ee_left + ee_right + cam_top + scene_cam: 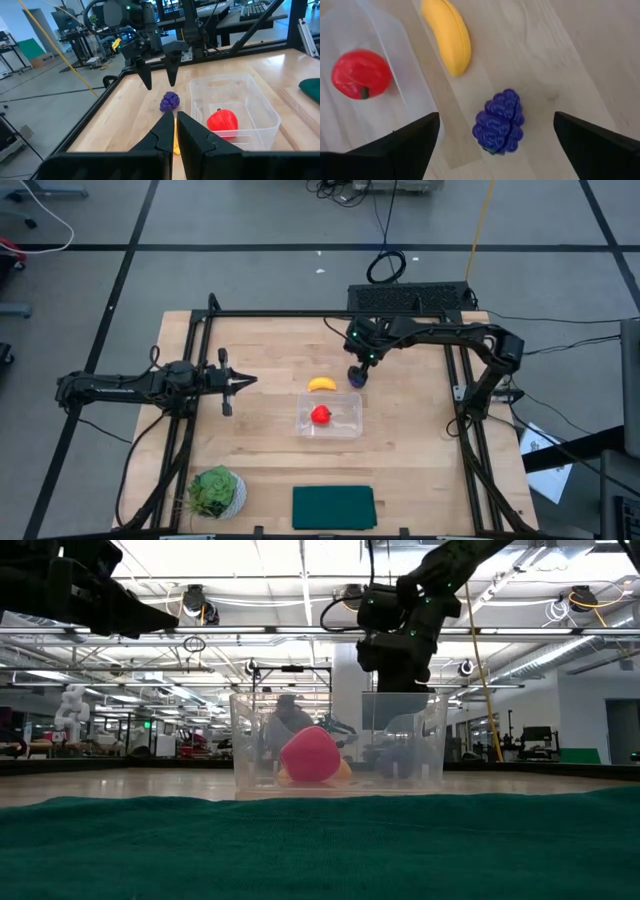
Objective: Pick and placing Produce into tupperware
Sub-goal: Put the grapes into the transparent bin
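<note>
The purple grape cluster [500, 122] lies on the wooden table just beyond the far right corner of the clear tupperware [345, 428]. My right gripper [497, 142] is open and hovers above the grapes, one finger on either side, touching nothing; it also shows in the high view [357, 372] and the left wrist view [159, 75]. The yellow banana [322, 384] lies on the table by the tupperware's far edge. The red round fruit [321, 415] rests on the tupperware's floor. My left gripper [240, 383] is shut and empty, raised left of the tupperware.
A leafy green plant in a white pot [215, 492] stands at the near left. A dark green flat cloth [333, 507] lies at the near edge. Black frame rails [190, 380] run along the table's sides. A keyboard [410, 298] sits at the far edge.
</note>
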